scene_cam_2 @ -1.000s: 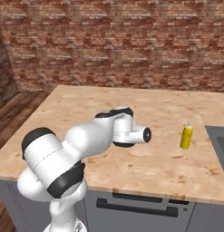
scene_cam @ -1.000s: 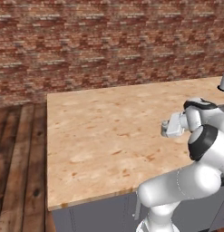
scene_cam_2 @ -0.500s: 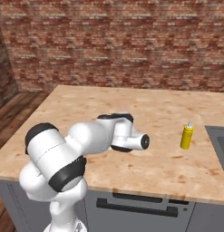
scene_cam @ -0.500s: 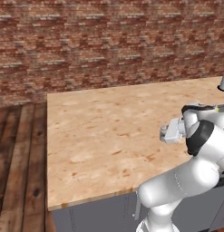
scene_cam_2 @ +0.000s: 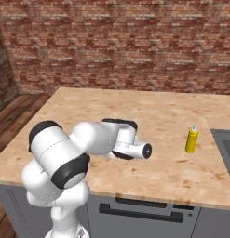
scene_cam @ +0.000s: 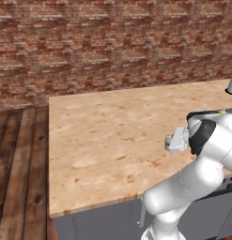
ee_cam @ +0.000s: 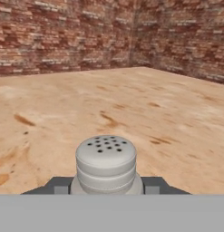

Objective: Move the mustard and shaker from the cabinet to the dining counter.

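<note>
Grey shaker (ee_cam: 106, 164) sits between the fingers (ee_cam: 59, 185) above the dining counter (ee_cam: 145, 108).

Flat, even light all round, no clear source. The counter (scene_cam_2: 149, 116) looks bright with no glare; the arm (scene_cam_2: 79, 144) drops no visible shadow on it. Brick wall (scene_cam: 112, 47) is a bit soft and grainy. The shaker (ee_cam: 106, 164) up close is slightly blurred, edges undistorted.

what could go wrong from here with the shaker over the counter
The shaker sits between the gripper's fingers above the dining counter; released too high, it may tip or roll. The mustard stands upright near the sink edge; a wide arm swing that way might knock it over.
</note>
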Robot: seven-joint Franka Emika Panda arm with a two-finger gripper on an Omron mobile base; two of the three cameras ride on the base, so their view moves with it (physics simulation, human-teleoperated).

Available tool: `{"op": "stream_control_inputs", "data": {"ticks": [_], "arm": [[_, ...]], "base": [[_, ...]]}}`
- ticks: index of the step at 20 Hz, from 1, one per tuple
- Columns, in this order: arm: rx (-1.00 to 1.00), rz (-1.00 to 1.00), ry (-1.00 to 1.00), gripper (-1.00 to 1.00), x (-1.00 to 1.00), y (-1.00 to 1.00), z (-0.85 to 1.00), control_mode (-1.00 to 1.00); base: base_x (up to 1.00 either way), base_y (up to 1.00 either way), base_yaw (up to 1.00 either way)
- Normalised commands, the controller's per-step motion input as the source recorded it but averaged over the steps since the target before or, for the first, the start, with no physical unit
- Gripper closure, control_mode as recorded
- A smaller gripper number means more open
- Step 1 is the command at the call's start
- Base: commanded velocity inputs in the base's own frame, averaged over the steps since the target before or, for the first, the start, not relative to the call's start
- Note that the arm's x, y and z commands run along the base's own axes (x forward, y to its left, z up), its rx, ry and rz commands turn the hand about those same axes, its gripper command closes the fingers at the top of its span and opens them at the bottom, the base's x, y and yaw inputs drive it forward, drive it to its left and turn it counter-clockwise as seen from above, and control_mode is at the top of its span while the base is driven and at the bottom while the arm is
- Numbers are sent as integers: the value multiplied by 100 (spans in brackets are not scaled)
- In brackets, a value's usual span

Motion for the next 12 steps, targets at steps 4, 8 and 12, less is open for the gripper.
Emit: {"op": "stream_control_inputs", "data": {"ticks": [4, 8, 12], "arm": [[0, -3, 2, 100, 0, 0, -19, -100], [0, -2, 2, 100, 0, 0, -17, -100], [0, -2, 1, 100, 0, 0, -14, -100]], "base": [[0, 0, 0], [0, 0, 0], [0, 0, 0]]}}
